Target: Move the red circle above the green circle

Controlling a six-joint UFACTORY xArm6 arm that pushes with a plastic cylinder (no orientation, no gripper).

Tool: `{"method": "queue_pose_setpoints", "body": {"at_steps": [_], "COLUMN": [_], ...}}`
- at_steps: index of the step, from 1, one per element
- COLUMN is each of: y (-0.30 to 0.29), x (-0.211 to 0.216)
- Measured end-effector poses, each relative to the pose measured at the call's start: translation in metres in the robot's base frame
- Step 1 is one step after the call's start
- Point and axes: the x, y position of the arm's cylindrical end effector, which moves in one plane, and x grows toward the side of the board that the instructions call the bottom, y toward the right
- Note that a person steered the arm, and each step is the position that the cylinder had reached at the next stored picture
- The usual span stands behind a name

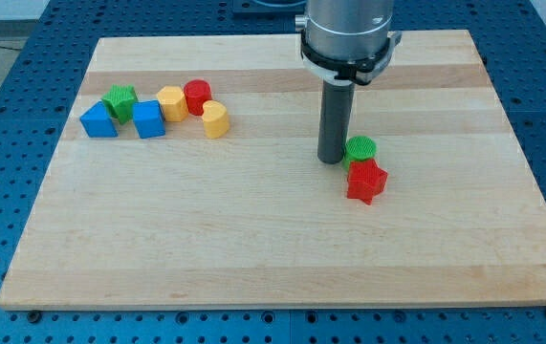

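The red circle (pixel 197 96) lies in a cluster of blocks at the view's upper left, touching a yellow hexagon (pixel 170 102). The green circle (pixel 360 148) lies right of the board's middle, with a red star (pixel 366 181) touching it just below. My tip (pixel 331 159) rests on the board right beside the green circle's left edge, far to the right of the red circle.
The left cluster also holds a green star (pixel 120 99), a blue triangle (pixel 98 121), a blue cube (pixel 148 119) and a yellow heart (pixel 215 120). The wooden board (pixel 253 239) lies on a blue perforated table (pixel 5 143).
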Motion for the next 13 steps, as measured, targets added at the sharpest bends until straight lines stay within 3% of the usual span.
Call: {"method": "queue_pose_setpoints", "body": {"at_steps": [1, 4, 5, 6, 8, 13], "y": [-0.044, -0.311, -0.357, -0.357, -0.349, -0.126], "x": [0.008, 0.008, 0.008, -0.006, -0.117, -0.117]}}
